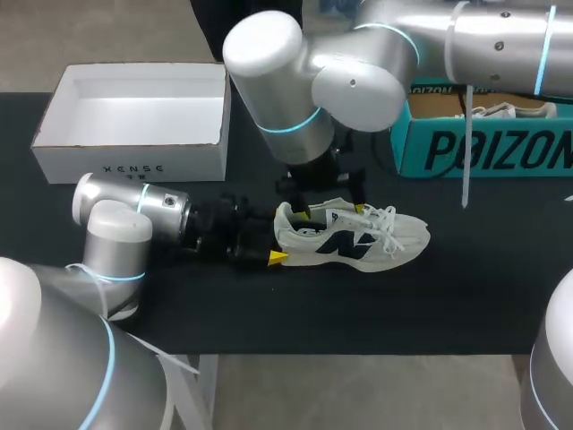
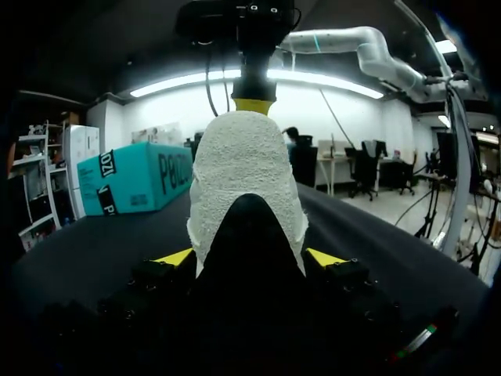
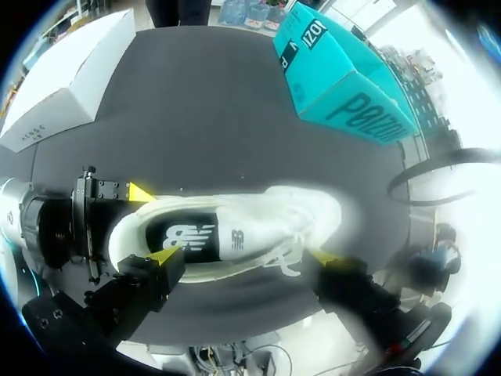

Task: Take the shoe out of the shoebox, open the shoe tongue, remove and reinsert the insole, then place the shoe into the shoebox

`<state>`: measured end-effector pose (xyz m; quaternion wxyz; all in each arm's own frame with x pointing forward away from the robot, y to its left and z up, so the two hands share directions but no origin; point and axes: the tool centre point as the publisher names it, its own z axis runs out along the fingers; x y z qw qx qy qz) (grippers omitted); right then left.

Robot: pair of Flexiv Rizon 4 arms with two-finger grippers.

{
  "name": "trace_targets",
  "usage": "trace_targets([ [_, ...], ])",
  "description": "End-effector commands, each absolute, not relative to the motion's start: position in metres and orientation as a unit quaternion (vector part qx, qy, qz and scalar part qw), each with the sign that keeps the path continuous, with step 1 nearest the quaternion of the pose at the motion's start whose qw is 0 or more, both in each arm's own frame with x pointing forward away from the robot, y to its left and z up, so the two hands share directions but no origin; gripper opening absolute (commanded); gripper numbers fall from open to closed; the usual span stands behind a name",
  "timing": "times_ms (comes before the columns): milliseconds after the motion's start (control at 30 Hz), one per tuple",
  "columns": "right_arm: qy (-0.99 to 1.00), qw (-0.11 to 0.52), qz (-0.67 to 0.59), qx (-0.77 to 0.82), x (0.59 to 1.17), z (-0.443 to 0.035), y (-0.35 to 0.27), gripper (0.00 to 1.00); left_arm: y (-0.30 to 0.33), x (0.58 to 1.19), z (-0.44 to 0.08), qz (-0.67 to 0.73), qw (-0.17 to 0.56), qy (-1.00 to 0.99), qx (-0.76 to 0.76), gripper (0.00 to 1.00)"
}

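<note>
A white sneaker with a dark logo lies on its sole in the middle of the black table, toe to the right. My left gripper comes in low from the left and is shut on the shoe's heel, one yellow tip on each side. My right gripper hangs open just above the shoe's opening, its yellow fingertips standing over the heel end and the laces. The dark insole shows inside the shoe. The open white shoebox stands at the back left.
A teal box holding another shoe stands at the back right, also seen as the teal box beyond the sneaker. The table's front edge runs close in front of the shoe.
</note>
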<state>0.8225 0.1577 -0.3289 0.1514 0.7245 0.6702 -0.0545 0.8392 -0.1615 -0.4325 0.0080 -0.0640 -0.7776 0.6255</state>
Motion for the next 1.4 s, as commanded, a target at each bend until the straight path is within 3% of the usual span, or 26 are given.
trace_targets([
  [33, 0.671, 0.158, -0.058, 0.722, 0.828, -0.340, 0.161, 1.00, -0.164, 0.839, -0.435, 0.625, 0.008, -0.778, -0.064, 0.00],
  [1033, 0.664, 0.201, -0.096, 0.714, 0.845, -0.386, 0.124, 1.00, -0.164, 0.839, -0.435, 0.625, 0.008, -0.778, -0.064, 0.00],
  [1400, 0.658, 0.205, -0.094, 0.719, 0.843, -0.375, 0.116, 1.00, -0.164, 0.839, -0.435, 0.625, 0.008, -0.778, -0.064, 0.00],
])
